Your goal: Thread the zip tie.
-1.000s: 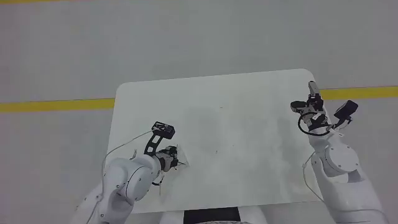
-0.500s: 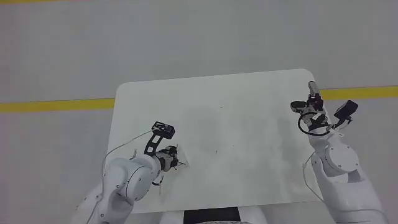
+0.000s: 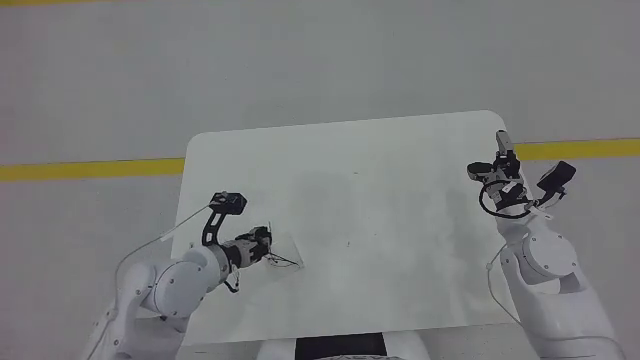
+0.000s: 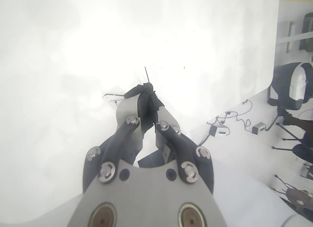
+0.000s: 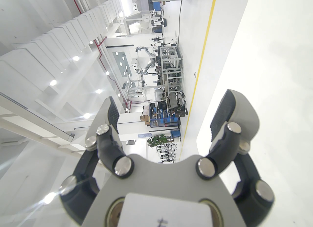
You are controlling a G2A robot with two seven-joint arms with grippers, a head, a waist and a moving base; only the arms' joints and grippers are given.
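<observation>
On the left, near the front corner of the tabletop (image 3: 400, 160), your left gripper (image 4: 146, 89) is keeping low over the surface, and its fingers (image 4: 127, 105) are pressing together on the zip tie (image 4: 146, 73). A thin black tip is sticking out past the fingertips, straight and stiff like a needle. A loose thin loop is lying on the tabletop just beside the fingers, but it is too fine to follow surely. The pads (image 4: 144, 105) are looking dark, soft and ribbed, and the plastic strap is smooth, so I am judging it can slip if you are twisting it. For threading well, be holding the tip short and steady, and be bringing the other arm in slowly. On the right, at the tabletop edge, your right gripper (image 5: 171, 108) is hanging raised, its fingers wide apart and holding nothing.
</observation>
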